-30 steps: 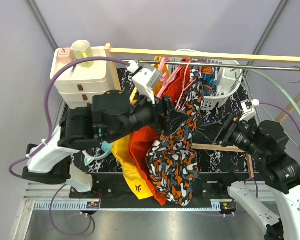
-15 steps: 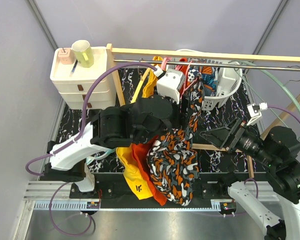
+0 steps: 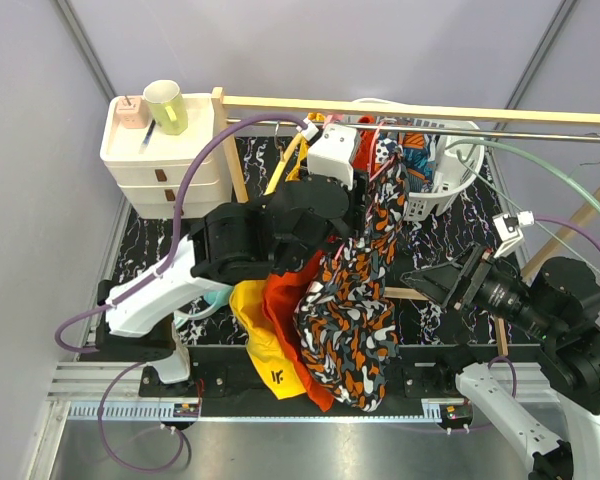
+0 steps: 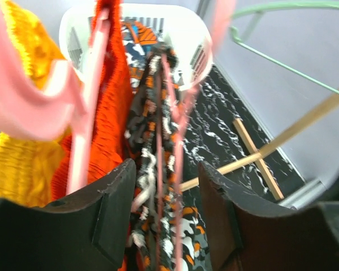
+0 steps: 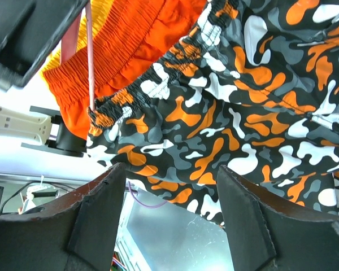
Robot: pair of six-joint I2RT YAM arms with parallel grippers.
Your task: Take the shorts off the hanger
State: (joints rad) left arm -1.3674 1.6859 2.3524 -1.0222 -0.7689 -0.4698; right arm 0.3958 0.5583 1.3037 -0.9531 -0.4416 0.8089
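The dark grey shorts with orange and white blotches (image 3: 355,310) hang from a thin pink hanger (image 4: 178,141) on the rail. They also show in the left wrist view (image 4: 152,141) and the right wrist view (image 5: 243,113). My left gripper (image 4: 166,175) is open, its jaws on either side of the gathered waistband and hanger wires, not closed on them. My right gripper (image 3: 435,280) is open just right of the hanging shorts, and its jaws (image 5: 170,175) sit level with the fabric's middle. The blue and teal patterned shorts (image 3: 417,150) lie in the white basket (image 3: 450,180).
Plain orange-red shorts (image 3: 290,310) and plain yellow shorts (image 3: 255,340) hang left of the patterned pair. A metal rail (image 3: 500,130) and wooden frame (image 3: 430,110) cross the back. A green hanger (image 3: 540,165) hangs at right. A drawer unit (image 3: 155,150) with a cup (image 3: 167,105) stands back left.
My left arm turned and moved slightly down and back toward the rail, bringing its open jaws around the patterned shorts' waistband. My right gripper shifted slightly right and nearer. The shorts swayed a little.
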